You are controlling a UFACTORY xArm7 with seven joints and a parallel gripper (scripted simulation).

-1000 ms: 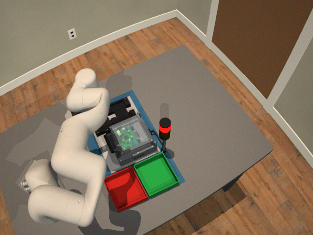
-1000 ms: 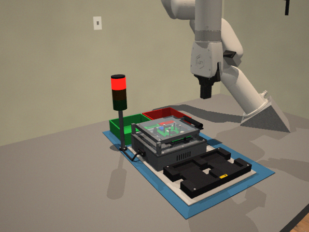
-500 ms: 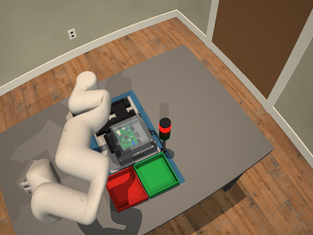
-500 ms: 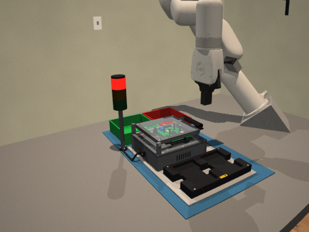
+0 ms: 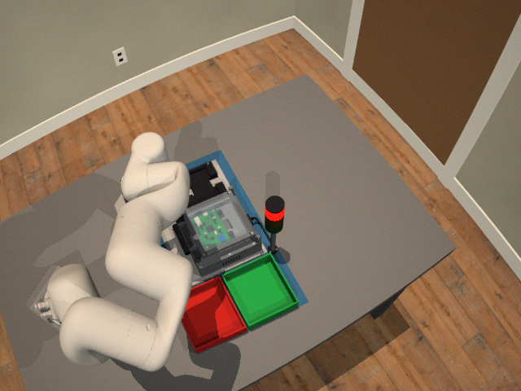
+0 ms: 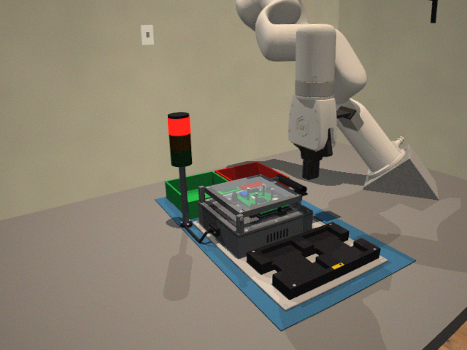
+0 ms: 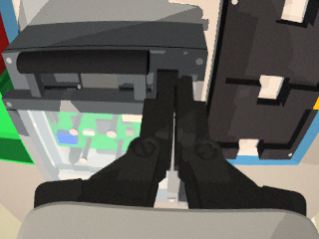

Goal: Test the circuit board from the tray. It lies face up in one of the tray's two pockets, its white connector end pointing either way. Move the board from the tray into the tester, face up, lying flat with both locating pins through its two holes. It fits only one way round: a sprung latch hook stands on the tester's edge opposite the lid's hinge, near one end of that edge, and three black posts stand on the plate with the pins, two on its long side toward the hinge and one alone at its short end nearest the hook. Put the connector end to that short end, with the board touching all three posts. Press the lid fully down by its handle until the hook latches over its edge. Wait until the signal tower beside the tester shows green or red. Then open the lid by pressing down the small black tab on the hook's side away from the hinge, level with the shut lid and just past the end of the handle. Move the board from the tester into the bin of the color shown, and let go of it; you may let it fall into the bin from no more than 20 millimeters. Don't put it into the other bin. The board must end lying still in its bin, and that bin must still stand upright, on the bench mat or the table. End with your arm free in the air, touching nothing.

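The tester (image 5: 218,237) (image 6: 256,216) has its clear lid down, and the green circuit board (image 5: 208,230) (image 6: 250,196) (image 7: 87,134) lies under it. The signal tower (image 5: 274,208) (image 6: 179,124) shows red. My gripper (image 6: 311,172) (image 7: 174,96) is shut and empty. It points straight down and hangs a little above the tester's handle side. In the wrist view its tips are just past the right end of the black handle (image 7: 83,63) (image 6: 292,183). The black tray (image 5: 203,181) (image 6: 313,257) (image 7: 266,74) has both pockets empty.
The red bin (image 5: 212,313) (image 6: 245,169) and the green bin (image 5: 260,290) (image 6: 187,186) stand side by side next to the tester, both empty. All of these stand on a blue mat (image 6: 339,286). My arm is just beside the handle side in the top view.
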